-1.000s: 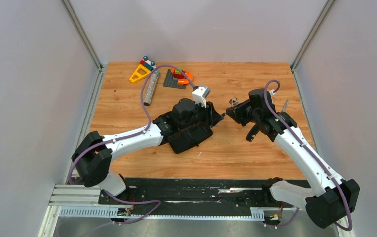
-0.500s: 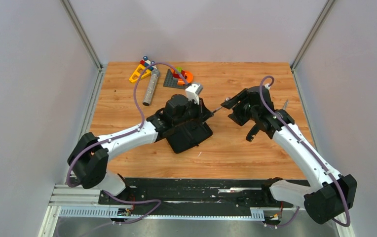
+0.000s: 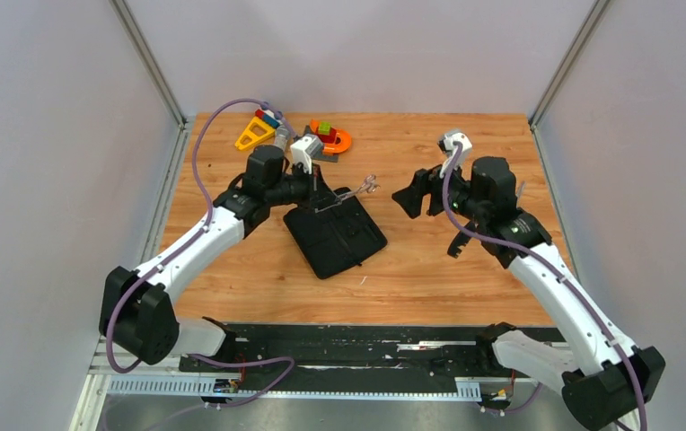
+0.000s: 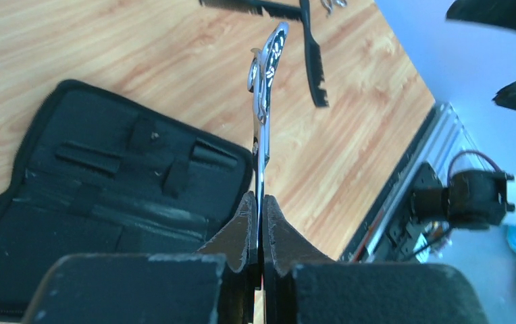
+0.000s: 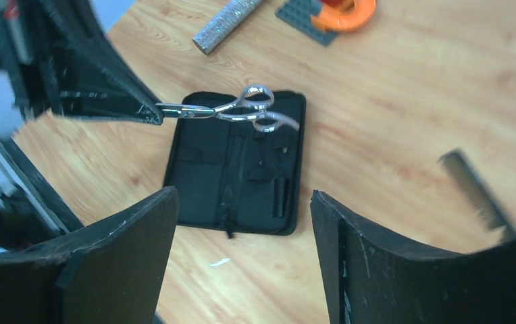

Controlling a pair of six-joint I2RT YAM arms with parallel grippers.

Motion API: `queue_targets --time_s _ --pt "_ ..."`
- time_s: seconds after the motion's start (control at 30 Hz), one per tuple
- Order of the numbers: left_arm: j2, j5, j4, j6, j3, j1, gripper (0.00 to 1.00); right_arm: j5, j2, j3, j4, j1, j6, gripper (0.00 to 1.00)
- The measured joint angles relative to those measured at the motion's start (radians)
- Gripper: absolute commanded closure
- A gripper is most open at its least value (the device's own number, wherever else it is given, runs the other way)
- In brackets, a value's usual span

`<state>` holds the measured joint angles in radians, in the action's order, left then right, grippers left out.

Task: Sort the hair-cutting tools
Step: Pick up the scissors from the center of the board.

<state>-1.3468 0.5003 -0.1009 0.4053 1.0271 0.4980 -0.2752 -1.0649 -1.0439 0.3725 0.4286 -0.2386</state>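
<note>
scissors (image 4: 262, 101), slim shiny silver with ringed handles, hang mid-frame in the top view, blade tips pinched tight in the left gripper (image 4: 259, 229) above a matte black zip case (image 3: 335, 235) lying open on the grainy wooden table (image 3: 465, 269). right gripper (image 3: 408, 195) gapes wide, empty, centre right. toothed black comb (image 5: 475, 189) lies at the right edge of its wrist view; glittery grey cylinder (image 5: 225, 27) and toy blocks (image 3: 330, 136) sit near the top.

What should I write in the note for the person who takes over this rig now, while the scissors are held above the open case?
Left gripper: shut on the blades of the scissors, above the open black case.
Right gripper: open, empty, to the right of the case.
Black comb and second toothed tool: on the table beyond the case.
Done: scissors picked up; case slots look empty.
Left: probably stow the scissors, then both combs.
</note>
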Motion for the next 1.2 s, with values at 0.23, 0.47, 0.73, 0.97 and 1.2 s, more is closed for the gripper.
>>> queue_targets --time_s 0.23,0.47,0.73,0.97,1.2 --pt "0.01 0.165 -0.196 -0.097 0.083 -0.02 1.0 -0.204 0.088 0.084 -0.113 0.0 0.461 0.3" --pt "0.01 0.274 -0.29 -0.133 0.148 -0.021 1.0 -0.358 0.061 0.084 -0.12 0.0 0.69 0.3" --pt "0.01 0.342 -0.352 -0.165 0.16 -0.021 1.0 -0.438 0.006 0.084 -0.099 0.0 0.781 0.4" --pt "0.02 0.383 -0.41 -0.246 0.16 -0.021 1.0 -0.526 -0.045 0.084 -0.082 -0.006 0.769 0.51" --pt "0.048 0.429 -0.445 -0.312 0.162 -0.021 1.0 -0.625 -0.084 0.069 -0.077 -0.021 0.736 0.72"
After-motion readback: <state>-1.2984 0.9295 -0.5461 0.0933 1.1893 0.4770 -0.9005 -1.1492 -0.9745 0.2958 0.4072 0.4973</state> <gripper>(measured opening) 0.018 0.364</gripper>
